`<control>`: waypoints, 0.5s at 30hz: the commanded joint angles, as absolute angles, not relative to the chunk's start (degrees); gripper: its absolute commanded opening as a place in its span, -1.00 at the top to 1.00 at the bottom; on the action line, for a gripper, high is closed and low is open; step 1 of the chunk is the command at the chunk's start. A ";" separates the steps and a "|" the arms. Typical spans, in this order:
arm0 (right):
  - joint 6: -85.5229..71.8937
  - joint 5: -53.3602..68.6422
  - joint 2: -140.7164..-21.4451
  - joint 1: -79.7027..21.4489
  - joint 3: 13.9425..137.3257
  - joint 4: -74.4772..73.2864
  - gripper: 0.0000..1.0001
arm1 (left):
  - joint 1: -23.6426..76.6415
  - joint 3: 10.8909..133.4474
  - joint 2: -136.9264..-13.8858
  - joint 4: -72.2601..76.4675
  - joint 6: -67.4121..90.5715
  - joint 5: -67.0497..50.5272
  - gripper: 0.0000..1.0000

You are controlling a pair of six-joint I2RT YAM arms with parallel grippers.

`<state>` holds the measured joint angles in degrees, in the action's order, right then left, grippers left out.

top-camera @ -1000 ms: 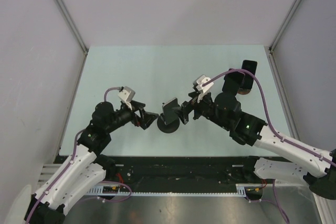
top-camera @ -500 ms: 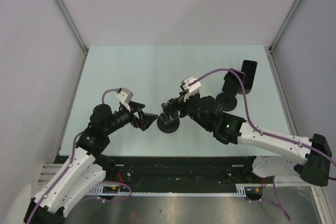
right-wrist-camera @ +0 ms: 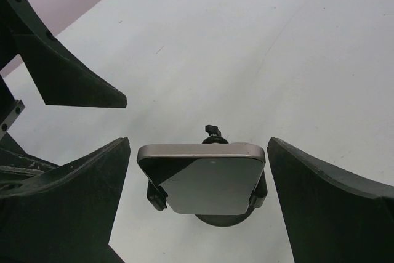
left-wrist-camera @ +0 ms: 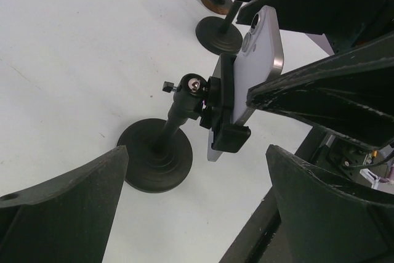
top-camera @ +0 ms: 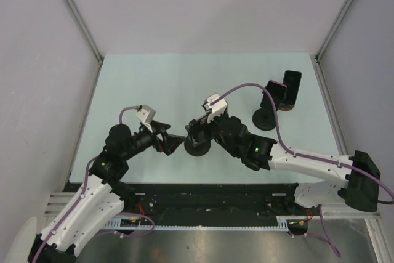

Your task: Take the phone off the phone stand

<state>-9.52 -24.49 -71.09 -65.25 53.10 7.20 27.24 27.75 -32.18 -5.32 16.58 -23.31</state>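
A silver phone [right-wrist-camera: 209, 183] sits clamped in the black phone stand [left-wrist-camera: 161, 152] near the table's front middle; its back and camera show in the left wrist view [left-wrist-camera: 261, 53]. My right gripper [right-wrist-camera: 198, 146] is open and straddles the phone's top edge, one finger [right-wrist-camera: 74, 201] on each side with gaps to the phone. In the top view it [top-camera: 194, 132] hangs over the stand's base [top-camera: 197, 148]. My left gripper [top-camera: 174, 143] is open and empty, just left of the stand and pointing at it [left-wrist-camera: 197, 152].
A second black stand [top-camera: 266, 119] holding a dark phone [top-camera: 275, 95] stands at the back right, and another dark phone [top-camera: 292, 84] on a brown-based stand sits behind it. Both bases show in the left wrist view [left-wrist-camera: 218, 32]. The table's front edge lies close below the grippers.
My right arm has swung left and its open gripper has come over the phone, now straddling it. My left gripper has shifted only slightly.
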 commanded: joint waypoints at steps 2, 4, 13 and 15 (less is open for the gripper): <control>-10.20 -29.79 -73.03 -66.27 55.46 9.32 -1.00 | 27.60 27.51 -32.61 -4.48 17.84 -25.49 -1.00; -10.46 -30.06 -73.39 -66.44 55.46 9.40 -0.99 | 27.86 27.68 -33.31 -4.39 17.84 -25.84 -1.00; -11.25 -30.24 -73.13 -66.45 55.46 9.14 -0.22 | 30.93 28.74 -36.47 -4.31 16.53 -25.49 -1.00; -11.08 -30.06 -72.60 -66.45 55.46 8.88 0.23 | 32.25 29.09 -37.26 -4.22 15.65 -24.61 -1.00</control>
<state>-9.98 -29.02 -73.89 -66.08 53.15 7.16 30.09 27.75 -36.03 -5.30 16.53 -24.38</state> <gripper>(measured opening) 0.706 0.996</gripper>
